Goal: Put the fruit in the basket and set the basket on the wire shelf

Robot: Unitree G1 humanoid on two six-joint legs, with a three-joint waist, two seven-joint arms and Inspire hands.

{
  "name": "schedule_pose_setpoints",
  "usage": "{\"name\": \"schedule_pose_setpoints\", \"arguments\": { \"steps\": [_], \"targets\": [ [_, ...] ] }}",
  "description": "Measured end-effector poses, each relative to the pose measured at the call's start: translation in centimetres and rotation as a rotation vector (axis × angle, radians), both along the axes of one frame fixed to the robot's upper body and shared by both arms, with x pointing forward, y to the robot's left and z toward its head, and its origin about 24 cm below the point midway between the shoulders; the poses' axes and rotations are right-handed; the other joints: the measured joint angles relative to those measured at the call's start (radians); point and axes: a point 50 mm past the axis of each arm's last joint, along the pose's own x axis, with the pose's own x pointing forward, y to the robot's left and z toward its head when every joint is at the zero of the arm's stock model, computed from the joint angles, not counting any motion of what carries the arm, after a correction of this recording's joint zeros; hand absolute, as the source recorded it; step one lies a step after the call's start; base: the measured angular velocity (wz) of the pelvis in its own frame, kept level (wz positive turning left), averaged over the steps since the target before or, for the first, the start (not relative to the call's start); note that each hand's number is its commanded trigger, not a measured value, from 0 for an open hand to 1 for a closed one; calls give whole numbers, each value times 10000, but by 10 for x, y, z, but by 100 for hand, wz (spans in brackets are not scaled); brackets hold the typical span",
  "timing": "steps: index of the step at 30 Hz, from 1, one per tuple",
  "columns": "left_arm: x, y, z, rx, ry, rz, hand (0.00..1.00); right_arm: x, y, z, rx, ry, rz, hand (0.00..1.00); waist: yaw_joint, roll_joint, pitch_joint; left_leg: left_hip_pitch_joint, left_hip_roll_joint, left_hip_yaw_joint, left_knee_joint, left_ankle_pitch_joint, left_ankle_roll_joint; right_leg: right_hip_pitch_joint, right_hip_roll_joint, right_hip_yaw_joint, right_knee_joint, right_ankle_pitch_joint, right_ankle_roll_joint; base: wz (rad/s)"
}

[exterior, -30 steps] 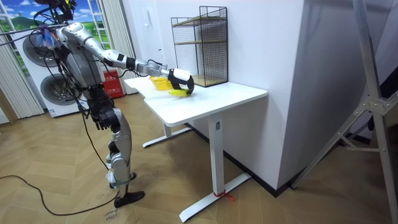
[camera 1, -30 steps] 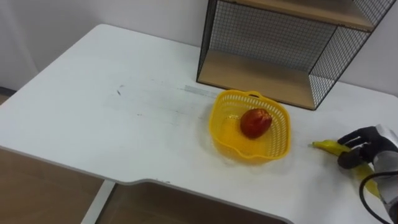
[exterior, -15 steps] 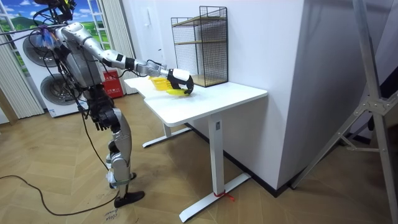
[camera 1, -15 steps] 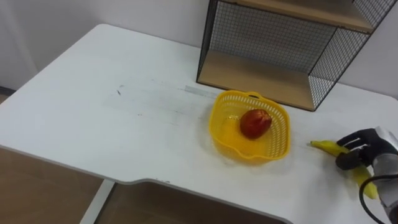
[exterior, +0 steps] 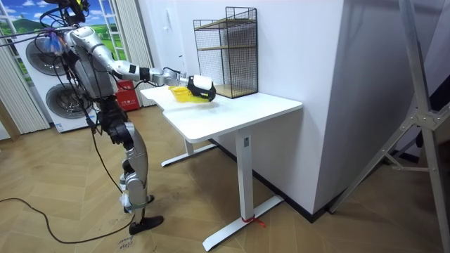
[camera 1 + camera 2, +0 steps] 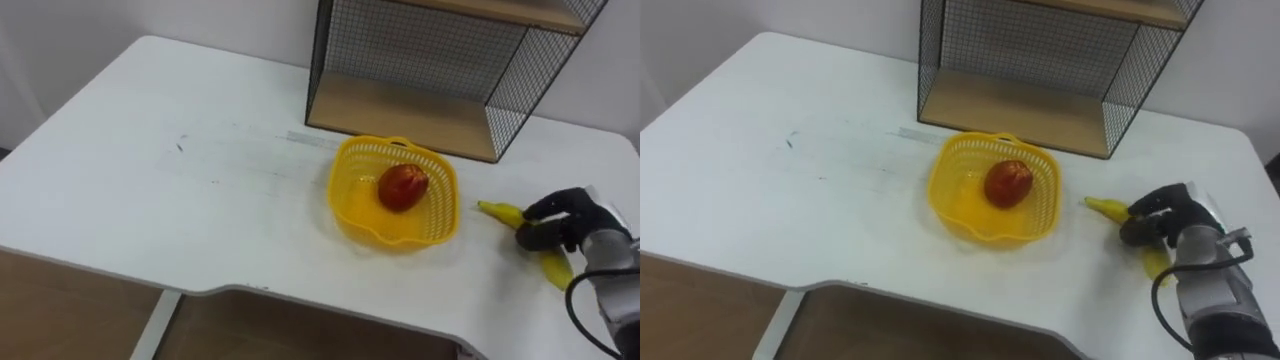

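Note:
A yellow plastic basket (image 6: 345,178) sits on the white table (image 6: 150,200) in front of the wire shelf (image 6: 400,100), with a red apple (image 6: 402,187) inside it. To its right lies a yellow banana (image 6: 497,212), its tip pointing at the basket. My right hand (image 6: 555,222) has its dark fingers curled round the banana's middle, about a hand's width from the basket rim. The right eye view shows the same hand (image 6: 1155,225), banana (image 6: 1102,208) and apple (image 6: 1007,184). In the room view my right hand (image 5: 200,88) is stretched out over the table beside the basket (image 5: 179,93).
The wire shelf has a wooden bottom board (image 6: 440,125) at table level and a second board above. The table's right edge (image 6: 632,150) runs close to my hand. I stand at the table's long side, on the room view's left.
My right hand, shut on the banana, has moved a little left towards the basket. The eye view has shifted slightly; basket and apple stay put.

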Motion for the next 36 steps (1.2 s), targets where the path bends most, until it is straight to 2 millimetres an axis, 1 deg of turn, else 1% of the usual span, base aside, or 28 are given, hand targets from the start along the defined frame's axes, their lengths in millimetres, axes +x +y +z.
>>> {"name": "schedule_pose_setpoints", "arguments": {
  "steps": [2,3,5,11,16,18,20,23,25,27,29,31,34,36],
  "targets": [
    [3,0,0,8,-112,-40,0,9,9,17,-13,-822,437,100,-38,-1,-7,14,4,9,2,4,5,-10,1,-2,-4,-5,7,0],
    [3,-1,0,-4,-130,-43,0,10,11,20,-27,-993,525,100,-35,-5,-12,18,7,5,1,4,5,-9,4,0,-4,-5,7,0],
    [10,-2,0,-57,-355,-111,0,15,17,32,-127,-1539,832,100,-30,-21,-23,22,11,-3,6,4,5,2,6,16,-5,-5,7,0],
    [13,-4,0,-95,-606,-213,0,23,33,56,-477,-2611,1691,100,-14,-20,-23,57,10,-3,-1,3,5,35,1,19,-14,-5,7,1],
    [13,-6,-1,-137,-528,-425,0,25,44,67,-529,-3098,2186,100,-1,-4,-22,-4,16,5,-37,4,-2,-11,14,58,21,0,2,-1],
    [11,-8,-2,-184,-338,-589,0,27,52,70,-553,-3180,2571,100,25,10,-29,0,32,38,-26,4,-6,-26,42,171,32,6,-7,-8],
    [12,-12,-3,-258,-280,-657,0,28,66,75,-296,-3382,3060,100,12,13,-89,-24,53,112,-34,6,-10,-91,61,247,61,18,-23,-9],
    [16,-12,-3,-266,-389,-714,0,29,81,84,-242,-3741,3640,100,13,1,-97,-15,51,129,-52,9,-10,-103,58,273,88,17,-23,-1],
    [17,-12,-3,-253,-450,-718,0,29,89,86,-236,-3851,3931,100,18,-27,-108,1,50,129,-74,9,-10,-100,57,281,88,17,-23,0],
    [18,-12,-3,-170,-546,-551,0,28,96,88,-234,-3893,4258,100,28,-66,-80,1,51,129,-87,9,-10,-107,56,271,86,18,-22,0],
    [19,-11,-3,-122,-599,-503,0,28,102,89,-173,-3809,4563,100,30,-109,-28,-3,54,128,-100,8,-10,-117,57,267,83,18,-22,0],
    [19,-11,-3,-111,-583,-487,0,28,105,90,-129,-3817,4648,100,51,-112,-9,-39,54,130,-101,8,-9,-153,57,254,82,18,-22,0],
    [19,-11,-3,-14,-606,-458,0,27,110,97,-466,-3989,4892,100,63,-105,-7,-178,51,124,-82,7,-9,-276,51,224,83,19,-21,0],
    [19,-11,-2,8,-607,-457,0,26,114,100,-500,-4099,5095,100,72,-62,23,-196,51,126,-93,7,-9,-299,51,223,82,20,-19,0]
  ]
}}
